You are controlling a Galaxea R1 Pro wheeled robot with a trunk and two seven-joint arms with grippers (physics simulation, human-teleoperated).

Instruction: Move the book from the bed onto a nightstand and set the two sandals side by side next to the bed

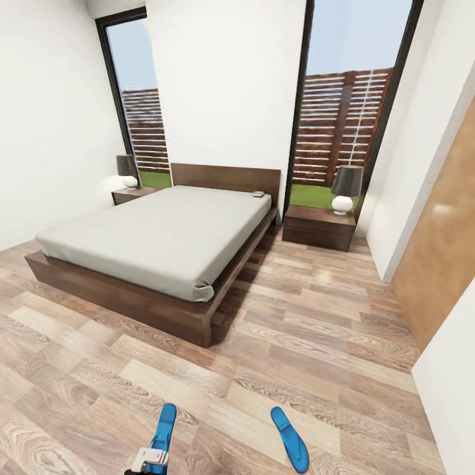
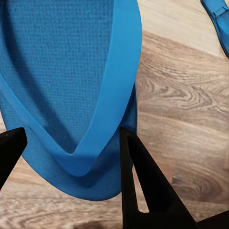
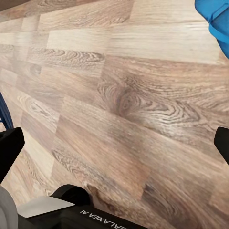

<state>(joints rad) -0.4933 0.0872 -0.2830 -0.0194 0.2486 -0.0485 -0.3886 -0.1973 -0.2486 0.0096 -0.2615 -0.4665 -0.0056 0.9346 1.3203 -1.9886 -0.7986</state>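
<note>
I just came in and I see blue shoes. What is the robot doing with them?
The robot is tidying a bedroom. Its left gripper is holding one blue sandal above the wood floor, fingers on either side of it. The other sandal lies apart, to the right. The right gripper is open over bare floor. A small book sits on the bed near the headboard, with a nightstand beside it.

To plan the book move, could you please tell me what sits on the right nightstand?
A lamp, dark shade on a white round base, stands on the right nightstand. Its drawer contents are hidden.
</note>
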